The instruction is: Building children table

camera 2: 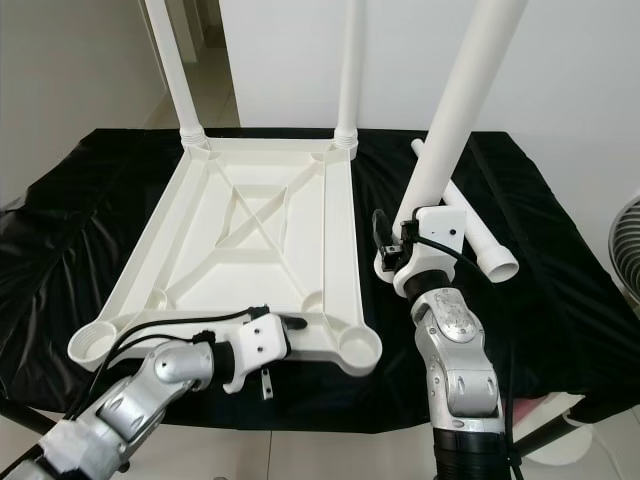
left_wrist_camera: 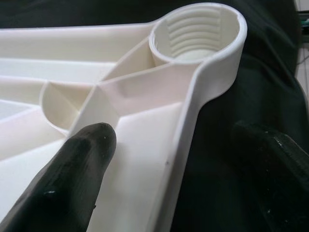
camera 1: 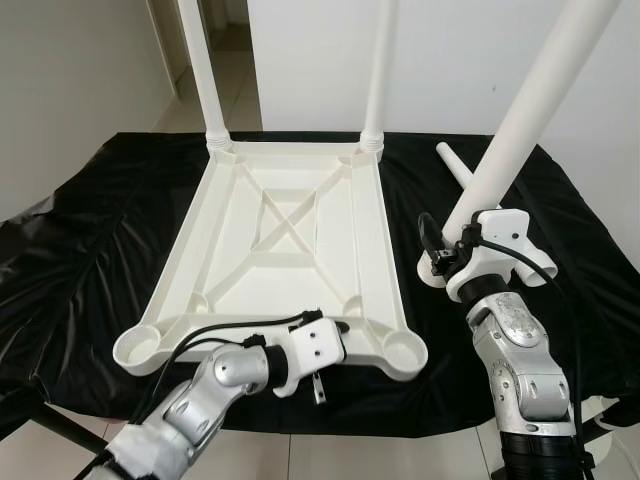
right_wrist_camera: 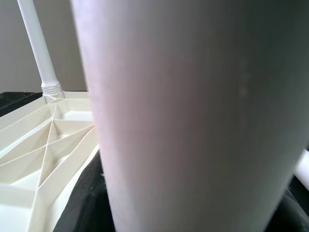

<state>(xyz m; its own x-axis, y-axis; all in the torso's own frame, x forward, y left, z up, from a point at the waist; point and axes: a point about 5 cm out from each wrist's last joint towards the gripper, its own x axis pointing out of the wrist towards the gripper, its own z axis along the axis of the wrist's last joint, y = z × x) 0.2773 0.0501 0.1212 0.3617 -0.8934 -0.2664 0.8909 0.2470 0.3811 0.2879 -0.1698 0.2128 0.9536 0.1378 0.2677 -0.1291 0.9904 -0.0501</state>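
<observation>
Tabletop upside down on black cloth; legs stand in 11 and 1 o'clock sockets, two near sockets empty. Right gripper clamps third leg, seemingly off-socket at 3 o'clock. Fourth leg lies beyond. Left gripper straddles near rim, fingers spread

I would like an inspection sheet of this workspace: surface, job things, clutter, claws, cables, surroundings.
Surface: black cloth over a table.
Job things: white tabletop upside down; two legs stand in its far corner sockets; both near sockets empty; fourth leg lies on the cloth to the right.
Clutter: nothing seen.
Claws: left claw straddles the tabletop's near rim, one finger inside, one outside; right claw holds the third leg, tilted, its foot above the cloth.
Cables: black cables run along both arms.
Surroundings: white wall, tiled floor, a fan at right.
</observation>
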